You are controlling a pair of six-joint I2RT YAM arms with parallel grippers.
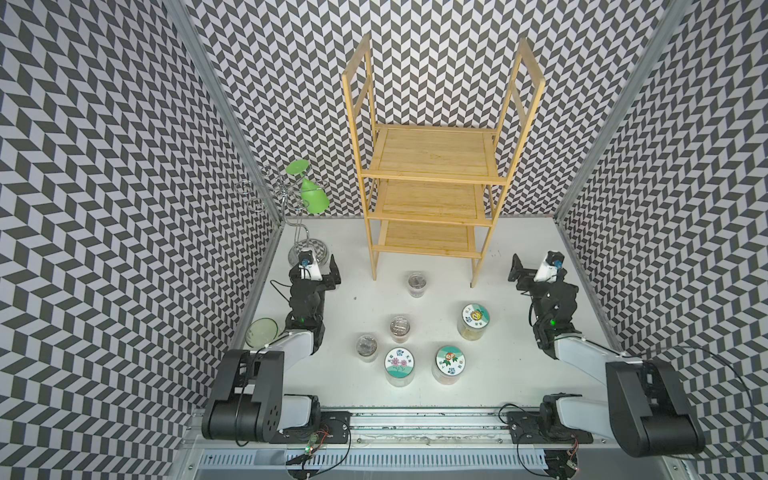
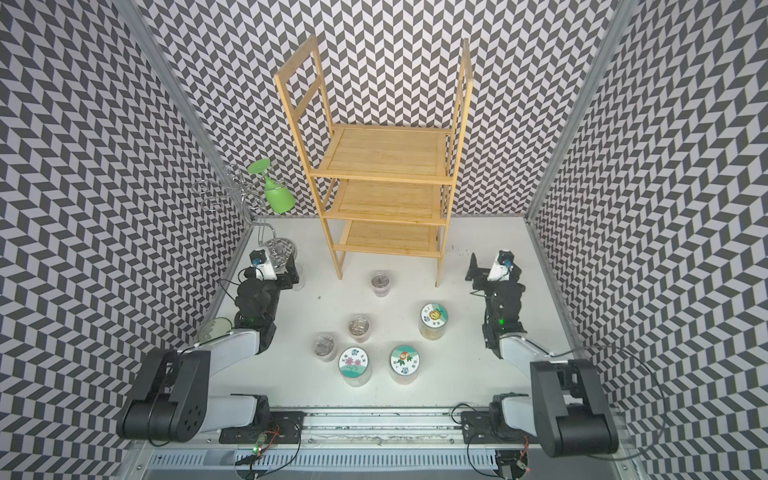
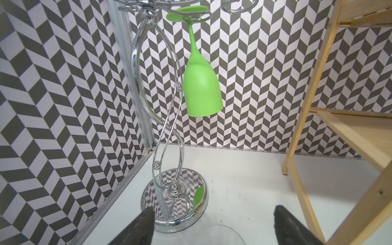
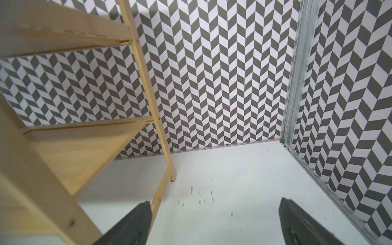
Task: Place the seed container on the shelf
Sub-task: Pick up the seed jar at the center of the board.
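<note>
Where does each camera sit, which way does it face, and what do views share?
Top view: high above the front, looking down toward the back wall; shelf, jars, left arm, right arm.
Top view: beside it, same direction; same shelf and arms.
Left wrist: on the left arm, facing the chrome stand and green glass; left hand shows.
Right wrist: on the right arm, facing the back corner; right hand shows.
Shared: every view shows the shelf.

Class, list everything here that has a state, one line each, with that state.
shelf, upright, all tiers bare
green glass, hanging upside down on the wire stand
picture-lid jars, upright, lids on
small clear jars, upright
left pincer, open
right pincer, open, empty
</note>
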